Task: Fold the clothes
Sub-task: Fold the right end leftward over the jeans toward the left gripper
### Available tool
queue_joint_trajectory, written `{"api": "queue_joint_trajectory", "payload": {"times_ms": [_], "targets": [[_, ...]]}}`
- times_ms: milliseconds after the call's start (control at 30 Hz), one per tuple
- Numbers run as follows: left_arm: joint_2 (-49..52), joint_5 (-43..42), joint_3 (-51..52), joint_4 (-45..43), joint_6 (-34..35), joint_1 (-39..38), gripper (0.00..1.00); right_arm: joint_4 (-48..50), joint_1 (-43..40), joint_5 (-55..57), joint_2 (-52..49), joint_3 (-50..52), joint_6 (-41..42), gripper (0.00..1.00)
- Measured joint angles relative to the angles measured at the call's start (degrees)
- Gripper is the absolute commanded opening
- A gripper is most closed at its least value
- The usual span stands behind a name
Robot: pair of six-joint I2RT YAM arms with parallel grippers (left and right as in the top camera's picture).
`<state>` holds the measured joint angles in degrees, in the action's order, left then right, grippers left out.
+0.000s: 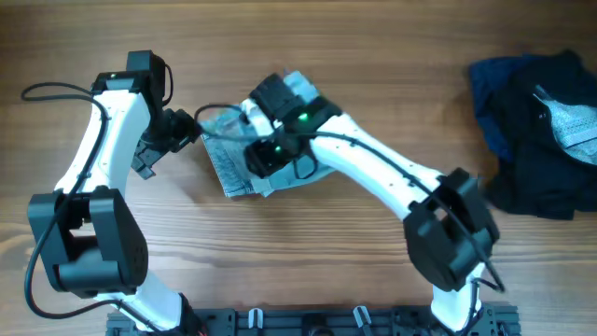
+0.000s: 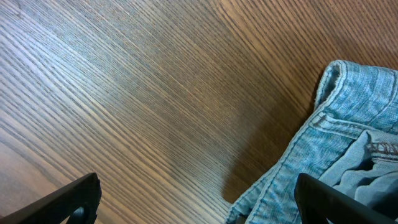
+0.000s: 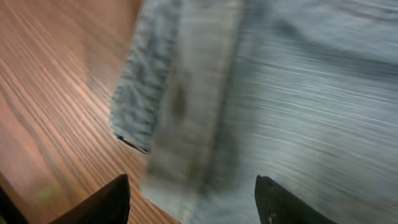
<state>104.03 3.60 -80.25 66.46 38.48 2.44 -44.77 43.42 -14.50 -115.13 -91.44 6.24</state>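
Wood-grain table under two white arms. Far right, well apart from the work: heaped dark navy pile with a pale blue-grey piece on top, crumpled and not yet folded, likely the bulk of the remaining work. Centre-left: shorts, pale faded-blue denim, lying flat in a compact, roughly square shape, mostly hidden overhead by the right arm; not yet folded, layers still loose. Close up from the left wrist: waistband with doubled stitching, curling up at the corner, looser layers bunched beside it. From the right wrist, blurred: lighter hem running along the denim's edge next to the wood. Right gripper just above the cloth, jaws apart, nothing pinched. Left gripper at the shorts' edge, mostly over wood, jaws spread wide, holding nothing.
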Motion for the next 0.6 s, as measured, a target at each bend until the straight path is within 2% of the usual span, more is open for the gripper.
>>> {"api": "queue_joint_trajectory", "payload": {"times_ms": [267,367,400,433,467,567,600], "targets": [[0.0,0.0,0.0,0.0,0.0,0.0,1.00,2.2,4.0,7.4,-2.0,0.0,-0.6,0.67],[0.0,0.0,0.0,0.0,0.0,0.0,1.00,4.4,4.0,8.6,-5.4,0.0,-0.5,0.63],[0.0,0.0,0.0,0.0,0.0,0.0,1.00,4.9,4.0,8.7,-5.7,0.0,-0.5,0.52],[0.0,0.0,0.0,0.0,0.0,0.0,1.00,5.7,4.0,9.0,-6.2,0.0,-0.3,0.35],[0.0,0.0,0.0,0.0,0.0,0.0,1.00,6.2,4.0,9.4,-6.3,0.0,-0.2,0.29],[0.0,0.0,0.0,0.0,0.0,0.0,1.00,7.9,3.9,9.7,-6.3,0.0,1.0,0.04],[0.0,0.0,0.0,0.0,0.0,0.0,1.00,8.2,3.9,9.9,-6.3,0.0,1.7,0.04]]}}
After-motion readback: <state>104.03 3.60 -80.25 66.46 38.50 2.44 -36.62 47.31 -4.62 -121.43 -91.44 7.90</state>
